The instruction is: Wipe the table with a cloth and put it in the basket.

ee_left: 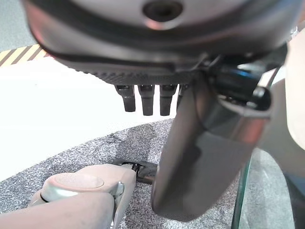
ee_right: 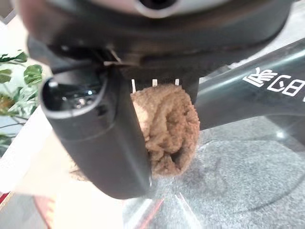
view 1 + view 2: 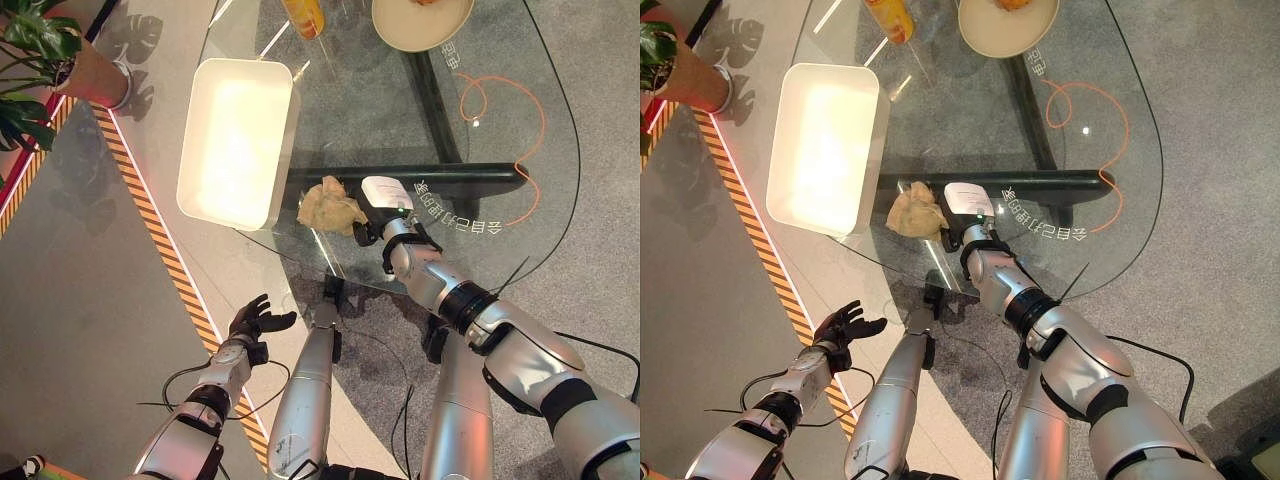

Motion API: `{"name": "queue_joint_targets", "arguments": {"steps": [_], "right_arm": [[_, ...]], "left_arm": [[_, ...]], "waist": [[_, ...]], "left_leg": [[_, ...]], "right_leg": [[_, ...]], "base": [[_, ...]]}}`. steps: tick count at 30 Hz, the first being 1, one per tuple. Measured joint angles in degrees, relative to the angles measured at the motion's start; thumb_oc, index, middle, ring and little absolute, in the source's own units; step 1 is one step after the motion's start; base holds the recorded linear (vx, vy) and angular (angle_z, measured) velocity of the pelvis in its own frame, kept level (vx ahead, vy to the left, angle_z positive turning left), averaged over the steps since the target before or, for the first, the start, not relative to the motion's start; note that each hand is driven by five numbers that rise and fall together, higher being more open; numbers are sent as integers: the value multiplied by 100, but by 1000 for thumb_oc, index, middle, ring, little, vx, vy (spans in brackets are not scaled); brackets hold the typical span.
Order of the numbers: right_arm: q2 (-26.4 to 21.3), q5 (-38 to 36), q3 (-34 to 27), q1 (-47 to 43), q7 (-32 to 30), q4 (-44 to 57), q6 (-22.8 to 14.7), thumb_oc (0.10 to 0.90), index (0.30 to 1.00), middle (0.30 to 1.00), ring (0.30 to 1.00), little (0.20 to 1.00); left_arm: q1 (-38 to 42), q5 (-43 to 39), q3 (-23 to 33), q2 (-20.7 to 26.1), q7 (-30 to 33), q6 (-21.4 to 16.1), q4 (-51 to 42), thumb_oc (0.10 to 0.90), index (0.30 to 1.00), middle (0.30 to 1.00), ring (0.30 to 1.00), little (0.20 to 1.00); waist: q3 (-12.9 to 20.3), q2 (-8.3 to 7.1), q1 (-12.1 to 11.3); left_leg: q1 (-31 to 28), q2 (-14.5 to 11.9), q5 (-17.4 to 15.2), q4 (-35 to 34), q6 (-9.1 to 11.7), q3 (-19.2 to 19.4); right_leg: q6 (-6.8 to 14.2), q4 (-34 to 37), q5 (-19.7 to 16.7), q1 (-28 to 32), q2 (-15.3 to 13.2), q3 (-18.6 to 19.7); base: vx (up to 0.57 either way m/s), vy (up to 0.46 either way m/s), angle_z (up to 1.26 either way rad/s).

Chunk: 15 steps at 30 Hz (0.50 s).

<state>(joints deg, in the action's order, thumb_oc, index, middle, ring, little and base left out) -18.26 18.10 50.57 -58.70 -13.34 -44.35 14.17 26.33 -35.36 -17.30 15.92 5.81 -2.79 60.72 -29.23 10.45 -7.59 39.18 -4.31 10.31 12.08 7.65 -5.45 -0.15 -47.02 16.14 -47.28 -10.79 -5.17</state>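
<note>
Raised over the glass table near its front edge, the right hand grasps a crumpled tan cloth, its thumb and fingers closed round one end as seen in the right wrist view. Just beyond the cloth, a white basket sits at the table's left edge, partly overhanging it; a plate and an orange bottle stand at the far edge. Off the table by the striped floor tape, the left hand hangs released, fingers spread, grasping nothing.
</note>
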Motion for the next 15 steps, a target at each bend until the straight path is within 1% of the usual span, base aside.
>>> {"name": "queue_joint_targets", "arguments": {"steps": [5,7,11,15], "right_arm": [[0,8,1,76,144,-1,-17,100,300,300,300,200],[0,13,9,96,199,-4,-46,100,300,300,300,200],[-1,48,16,102,206,-18,-100,100,300,300,300,200],[-1,50,15,101,204,-27,-107,100,300,300,300,200]], "left_arm": [[1,0,-1,0,-1,32,3,800,900,900,900,900],[3,0,-1,0,-1,41,2,800,900,900,900,900],[23,0,-1,0,-2,119,2,800,900,900,900,900],[30,0,-2,1,-2,122,2,800,900,900,900,900]], "waist": [[0,0,2],[0,0,2],[0,0,0],[0,0,-3]], "left_leg": [[4,-7,-26,-15,21,-7],[9,-7,-8,-14,-4,-7],[17,0,21,2,26,-7],[16,1,38,9,34,-12]], "right_leg": [[-37,-2,16,1,0,-23],[-32,5,13,1,-1,-26],[-9,9,1,8,-18,-36],[-9,-4,2,11,-21,-41]], "base": [[0,0,0],[0,0,0],[0,0,0],[0,0,0]]}}
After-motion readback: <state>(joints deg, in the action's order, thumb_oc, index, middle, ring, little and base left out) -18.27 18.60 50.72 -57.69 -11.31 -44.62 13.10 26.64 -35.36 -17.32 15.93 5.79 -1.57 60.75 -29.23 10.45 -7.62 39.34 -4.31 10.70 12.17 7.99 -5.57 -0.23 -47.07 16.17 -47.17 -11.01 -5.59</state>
